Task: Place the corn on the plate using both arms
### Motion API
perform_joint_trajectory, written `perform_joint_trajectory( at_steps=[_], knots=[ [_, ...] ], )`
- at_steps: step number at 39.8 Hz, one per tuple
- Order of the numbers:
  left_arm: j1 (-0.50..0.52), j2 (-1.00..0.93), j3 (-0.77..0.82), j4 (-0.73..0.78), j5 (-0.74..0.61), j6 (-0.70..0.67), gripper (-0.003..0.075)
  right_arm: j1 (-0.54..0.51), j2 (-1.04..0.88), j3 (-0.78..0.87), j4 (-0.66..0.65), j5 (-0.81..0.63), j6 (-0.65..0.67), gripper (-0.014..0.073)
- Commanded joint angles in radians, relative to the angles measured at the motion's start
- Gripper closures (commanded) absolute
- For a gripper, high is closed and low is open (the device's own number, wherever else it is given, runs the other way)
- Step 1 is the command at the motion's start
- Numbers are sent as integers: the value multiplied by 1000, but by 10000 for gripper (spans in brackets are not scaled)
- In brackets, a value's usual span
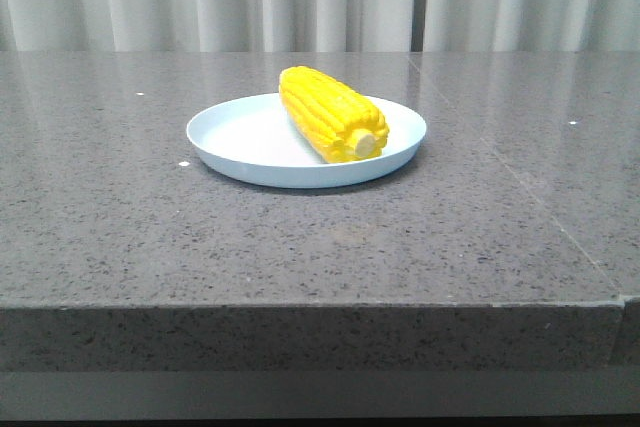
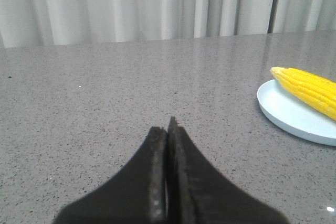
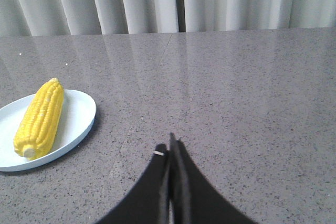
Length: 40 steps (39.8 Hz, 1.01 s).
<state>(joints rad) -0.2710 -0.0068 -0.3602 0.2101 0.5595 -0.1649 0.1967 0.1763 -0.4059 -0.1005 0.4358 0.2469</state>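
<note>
Corn [image 1: 330, 113] lies on the plate [image 1: 235, 137].
Glossy yellow, pale stub; both grippers [image 2: 167, 129] [image 3: 169, 148] pressed together, well apart from it.

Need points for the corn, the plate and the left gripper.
corn [image 1: 330, 113], front view, middle of the cob
plate [image 1: 240, 137], front view, bare floor left of the cob
left gripper [image 2: 167, 129], left wrist view, tips pressed together

From the front, neither of my arms showed at all. In my left wrist view the plate [image 2: 294, 116] ran off the picture's edge, and the corn [image 2: 310, 90] on it was cut there too, its stub end out of sight. My right wrist view clipped the plate's far side beyond the corn. Both wrist views lost my fingers' [image 2: 157, 182] bases at the edge.
</note>
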Motion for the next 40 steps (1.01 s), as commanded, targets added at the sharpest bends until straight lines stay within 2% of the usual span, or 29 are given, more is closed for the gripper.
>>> perform_joint_trajectory(
  at_steps=[1, 31, 37, 40],
  knots=[
    [1, 0, -26, 6, -78, -12, 741, -6, 12, -23, -21, -87, -4, 715],
    [1, 0, -24, 6, -78, -12, 741, -6, 12, -23, -21, -87, -4, 715],
    [20, -17, 16, -1, -135, -8, 741, -6, 12, -23, -21, -87, -4, 715],
    [55, -17, 37, -58, -174, 44, 741, -6, 12, -23, -21, -88, -4, 715]
  ],
)
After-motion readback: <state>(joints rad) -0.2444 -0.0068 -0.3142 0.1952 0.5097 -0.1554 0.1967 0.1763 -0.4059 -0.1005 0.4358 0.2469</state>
